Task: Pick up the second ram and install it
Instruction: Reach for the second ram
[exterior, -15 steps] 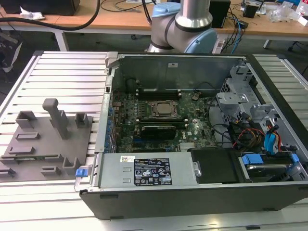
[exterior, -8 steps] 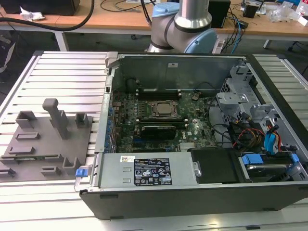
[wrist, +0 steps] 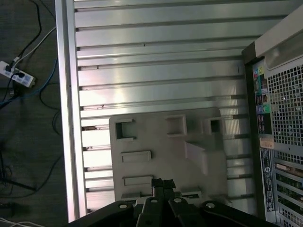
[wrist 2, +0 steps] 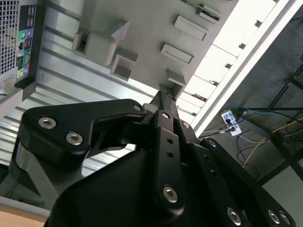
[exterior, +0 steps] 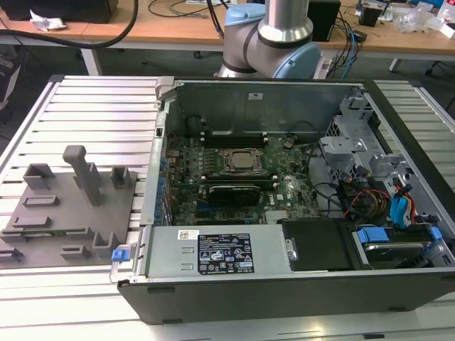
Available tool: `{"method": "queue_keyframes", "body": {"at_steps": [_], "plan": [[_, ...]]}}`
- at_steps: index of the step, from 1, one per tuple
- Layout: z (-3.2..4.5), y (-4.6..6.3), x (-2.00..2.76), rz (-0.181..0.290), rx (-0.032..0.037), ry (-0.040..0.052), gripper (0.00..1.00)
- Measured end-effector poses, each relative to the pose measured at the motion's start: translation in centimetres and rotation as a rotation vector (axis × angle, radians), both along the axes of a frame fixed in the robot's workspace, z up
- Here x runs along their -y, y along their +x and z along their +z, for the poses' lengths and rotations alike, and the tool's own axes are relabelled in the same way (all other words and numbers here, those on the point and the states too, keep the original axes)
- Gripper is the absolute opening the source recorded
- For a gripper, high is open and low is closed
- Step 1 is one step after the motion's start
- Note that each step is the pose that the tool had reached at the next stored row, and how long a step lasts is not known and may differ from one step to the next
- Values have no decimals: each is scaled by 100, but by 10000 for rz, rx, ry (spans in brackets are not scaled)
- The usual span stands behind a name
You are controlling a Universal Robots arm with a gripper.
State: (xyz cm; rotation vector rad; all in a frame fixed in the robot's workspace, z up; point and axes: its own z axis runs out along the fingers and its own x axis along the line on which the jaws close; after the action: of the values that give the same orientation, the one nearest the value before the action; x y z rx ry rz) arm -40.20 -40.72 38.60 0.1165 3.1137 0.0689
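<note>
The memory stick [wrist 2: 206,10] is a long, thin green board. In the second wrist view it is seen at a slant, so little more than one long edge and a sliver of its face show. It lies low at the far rim of the grey holder plate [wrist 2: 147,21], ahead of the pincer [wrist 2: 163,97] and well apart from it, free of its grip. Its chips are too small to tell.

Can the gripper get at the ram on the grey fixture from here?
Probably yes: the gripper hangs over the grey fixture, and nothing covers the ram at its edge.
</note>
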Motion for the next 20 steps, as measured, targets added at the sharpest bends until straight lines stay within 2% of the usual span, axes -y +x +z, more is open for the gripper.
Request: {"method": "queue_keyframes", "body": {"at_steps": [5,20], "plan": [[-4,6,41,-1,0,0,11],[-16,7,114,0,1,0,11]]}}
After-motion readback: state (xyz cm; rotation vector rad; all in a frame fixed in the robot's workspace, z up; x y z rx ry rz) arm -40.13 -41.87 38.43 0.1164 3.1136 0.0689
